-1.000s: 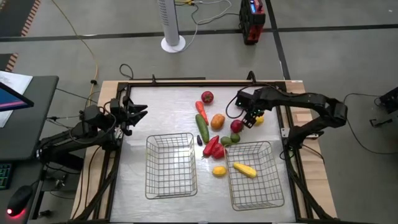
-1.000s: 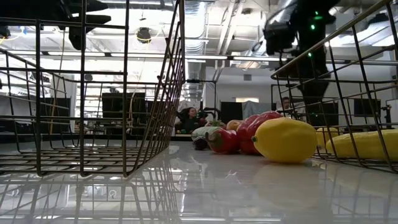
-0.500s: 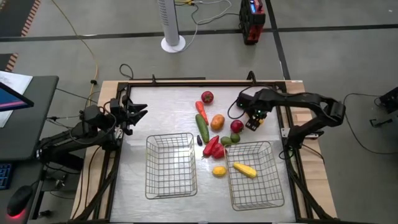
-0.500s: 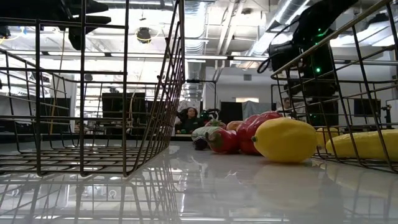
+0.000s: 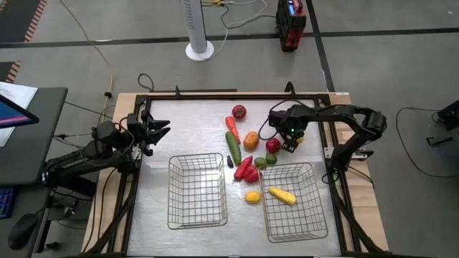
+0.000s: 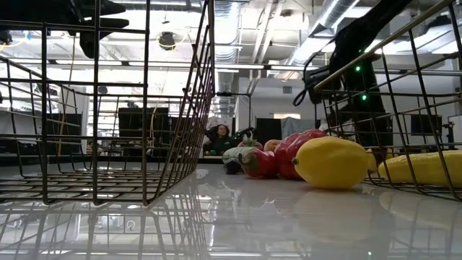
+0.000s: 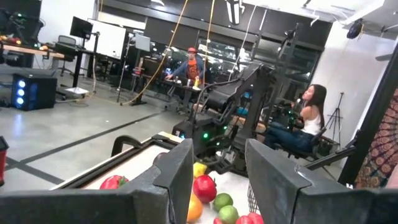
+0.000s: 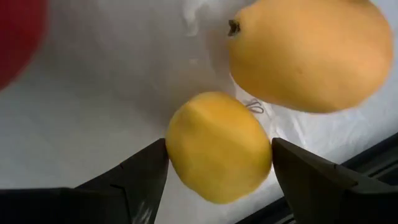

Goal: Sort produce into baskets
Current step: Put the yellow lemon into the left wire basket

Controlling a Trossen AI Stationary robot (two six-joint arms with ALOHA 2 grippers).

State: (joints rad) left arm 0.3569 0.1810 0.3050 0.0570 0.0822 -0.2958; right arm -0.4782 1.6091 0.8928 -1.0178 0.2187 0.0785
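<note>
Straddling small yellow fruit (image 8: 217,146) with right gripper (image 8: 219,163), fingers (image 8: 140,177) spread either side, not visibly pinching; larger orange-yellow fruit (image 8: 311,53) just beyond fingertips. Left gripper (image 5: 159,129) idle, open.

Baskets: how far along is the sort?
Done: one long yellow piece in the right basket; left basket empty. In hand: right gripper down at a round yellow fruit. Remaining: the loose pile, including the cucumber. Left gripper waits, open.

Two matte black jointed arms, looped black cables, small green indicator lights.
</note>
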